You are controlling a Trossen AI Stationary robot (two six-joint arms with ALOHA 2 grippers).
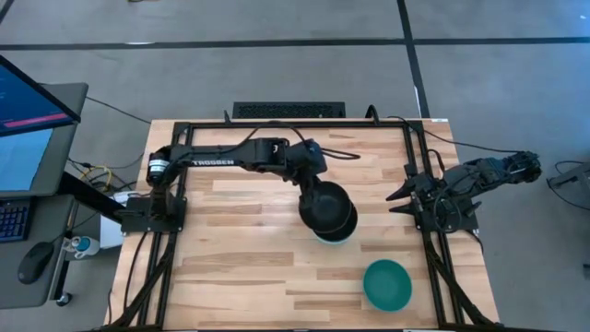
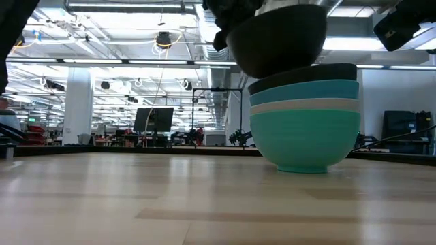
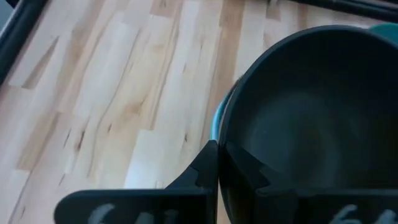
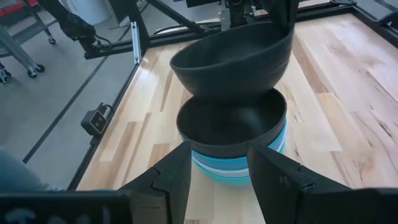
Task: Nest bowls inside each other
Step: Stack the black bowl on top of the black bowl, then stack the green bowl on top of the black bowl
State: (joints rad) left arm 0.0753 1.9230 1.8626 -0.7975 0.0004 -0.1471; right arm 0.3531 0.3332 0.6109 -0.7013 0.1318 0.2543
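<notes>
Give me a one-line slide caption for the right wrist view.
Left claw holds a black bowl by its rim, just above the bowl stack topped by another black bowl.

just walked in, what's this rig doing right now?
Stacking bowls. The left gripper has its jaws shut on the rim of a black round bowl and holds it just above a nested stack mid-table: black bowl on top, then light blue, white, and light blue at the bottom. A teal green bowl sits alone on the wooden table, nearer the front edge. The right gripper waits open at the table's right side.
</notes>
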